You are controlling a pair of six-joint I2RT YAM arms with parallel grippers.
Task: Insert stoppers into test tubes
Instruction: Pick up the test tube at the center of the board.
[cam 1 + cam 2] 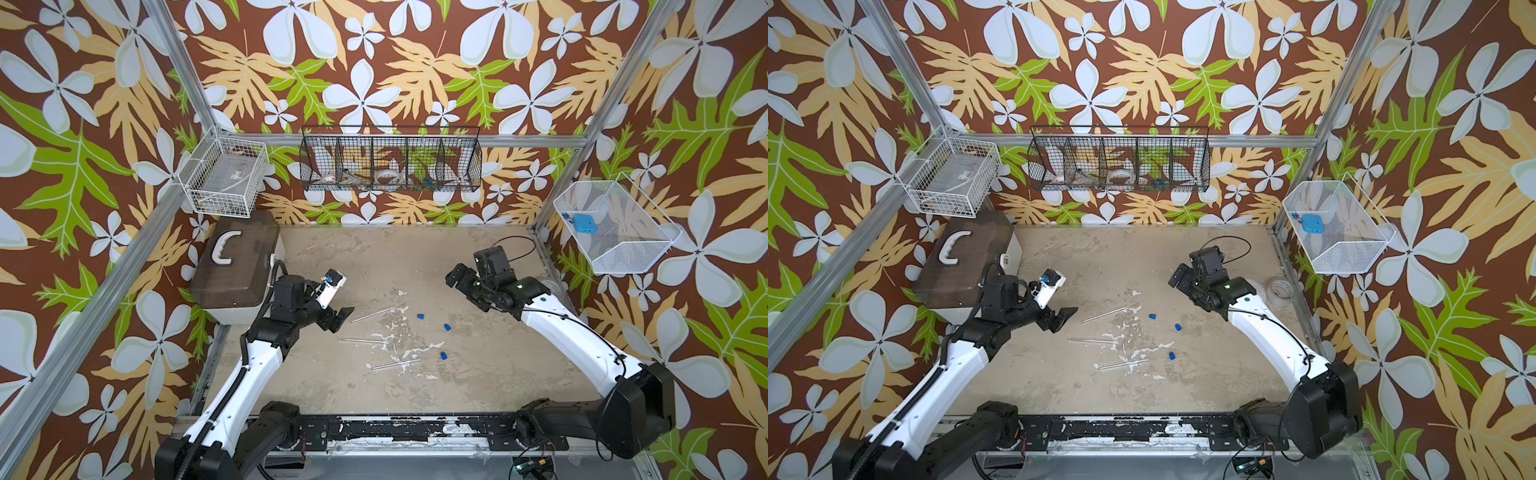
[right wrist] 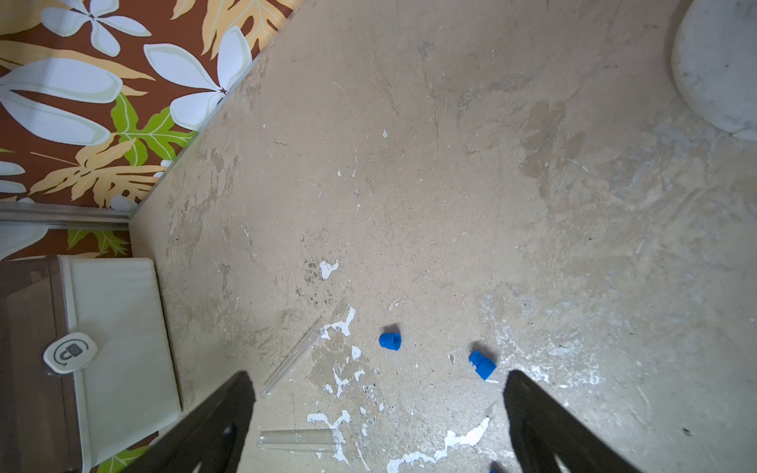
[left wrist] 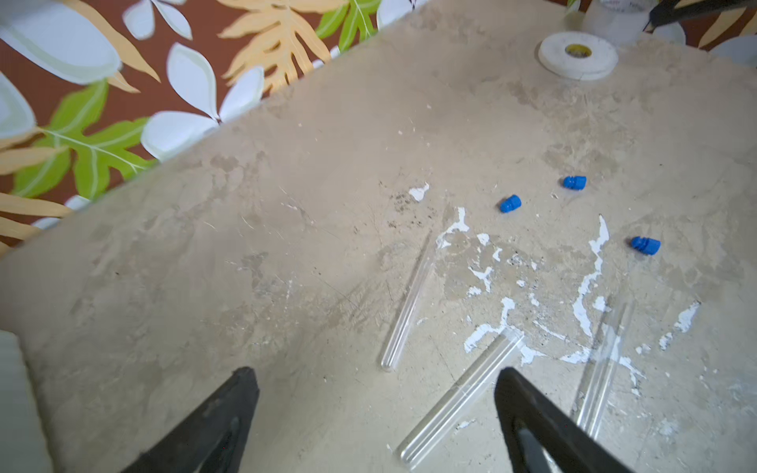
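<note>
left wrist view shows us our left gripper (image 3: 375, 372), jaws spread wide, above three slender clear test tubes (image 3: 407, 303) lying on the worn beige tabletop (image 3: 286, 204); three small bright-blue tapered stoppers (image 3: 510, 203) lie loose nearby, apart from the tubes; our right gripper (image 2: 379, 373) has its jaws spread too, gripping nothing.

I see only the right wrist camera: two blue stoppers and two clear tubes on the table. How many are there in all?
Observer: Three of each. The third stopper and the third test tube lie nearer the robot's base, in both top views.
Operator: Where is the left pincer?
Observer: The left pincer is open and empty, between the brown-lidded box and the tubes.
Operator: Is any tube closed?
Observer: No. All three stoppers lie loose on the table, apart from the tubes.
</note>
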